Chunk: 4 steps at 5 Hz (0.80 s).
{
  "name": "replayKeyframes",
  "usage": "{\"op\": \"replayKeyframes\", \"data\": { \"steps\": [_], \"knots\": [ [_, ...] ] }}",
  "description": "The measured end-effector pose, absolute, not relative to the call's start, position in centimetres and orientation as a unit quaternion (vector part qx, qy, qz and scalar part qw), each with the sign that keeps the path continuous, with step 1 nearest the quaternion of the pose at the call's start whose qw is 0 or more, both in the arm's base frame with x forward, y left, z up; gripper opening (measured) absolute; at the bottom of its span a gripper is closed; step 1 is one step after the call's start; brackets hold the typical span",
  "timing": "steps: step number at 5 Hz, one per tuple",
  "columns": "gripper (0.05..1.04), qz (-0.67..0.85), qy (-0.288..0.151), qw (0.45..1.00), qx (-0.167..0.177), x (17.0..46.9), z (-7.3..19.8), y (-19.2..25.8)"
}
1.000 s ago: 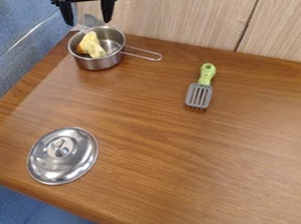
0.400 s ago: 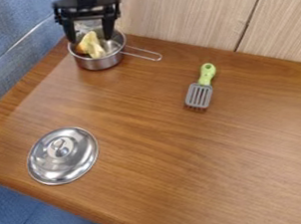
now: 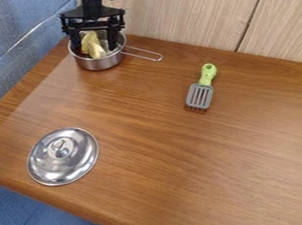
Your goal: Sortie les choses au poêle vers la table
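One black gripper (image 3: 95,50), suspended from the arm at the upper left: its two fingers are set wide apart and pointed downward, lowered into the mouth of the pot, with one placed on each side of the yellow item; nothing is gripped.

One pale yellow item (image 3: 94,45), irregular in shape, kind not identifiable: contained in the pot, raised toward the rim and framed by the fingers.

One metal pot (image 3: 98,64), round, upright: placed near the far left corner of the bench (image 3: 185,161), its looped wire handle (image 3: 147,53) directed toward the right side.

One metal lid (image 3: 63,156), round, with a central knob: laid knob upward near the left front edge of the bench, well apart from the pot.

One slotted spatula (image 3: 199,97), grey head, green handle: laid flat right of the pot, its handle pointed toward the wood-grained panel (image 3: 184,11) by which the bench is backed.

Blue upholstery (image 3: 11,27): seen beyond the left edge of the bench.
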State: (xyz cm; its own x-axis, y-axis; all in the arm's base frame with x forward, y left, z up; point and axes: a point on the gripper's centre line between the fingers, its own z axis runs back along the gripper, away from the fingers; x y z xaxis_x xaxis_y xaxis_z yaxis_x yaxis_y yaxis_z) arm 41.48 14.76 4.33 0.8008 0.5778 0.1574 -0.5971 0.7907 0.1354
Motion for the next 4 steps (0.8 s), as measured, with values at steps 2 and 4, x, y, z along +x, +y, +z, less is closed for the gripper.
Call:
{"op": "replayKeyframes", "data": {
  "steps": [2, 4],
  "knots": [
    [0.371, 0.315, -0.067, 0.942, 0.098, 41.58, 3.92, 14.95],
    [0.126, 0.321, -0.063, 0.94, 0.1, 41.41, 3.89, 14.98]
  ]
}}
